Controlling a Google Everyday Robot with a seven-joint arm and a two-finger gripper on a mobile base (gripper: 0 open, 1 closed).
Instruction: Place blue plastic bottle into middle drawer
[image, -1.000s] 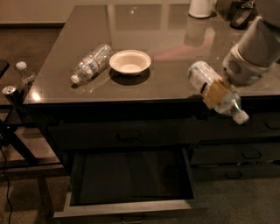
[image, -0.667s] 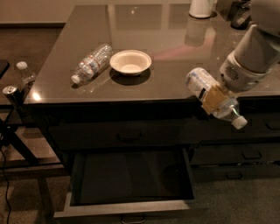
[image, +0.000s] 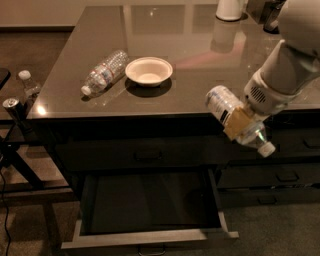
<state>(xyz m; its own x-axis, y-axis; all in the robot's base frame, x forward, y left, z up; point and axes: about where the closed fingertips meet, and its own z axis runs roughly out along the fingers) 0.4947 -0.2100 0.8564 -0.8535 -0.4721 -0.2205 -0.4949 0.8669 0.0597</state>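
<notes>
Holding blue plastic bottle (image: 222, 103), tool (image: 240, 123) hangs off counter (image: 165, 107) edge, bowl (image: 149, 71) apart.

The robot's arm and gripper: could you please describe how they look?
The arm is a thick, smooth, rounded white shell, ending in a round collar with small dark vent slots. The gripper, just off the counter's front edge, has flat tan fingers. No loose cables show.

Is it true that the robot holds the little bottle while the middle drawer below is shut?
Not quite. In the camera view the gripper holds the blue plastic bottle at the front edge of the counter, but the middle drawer below is pulled open, not shut.
</notes>
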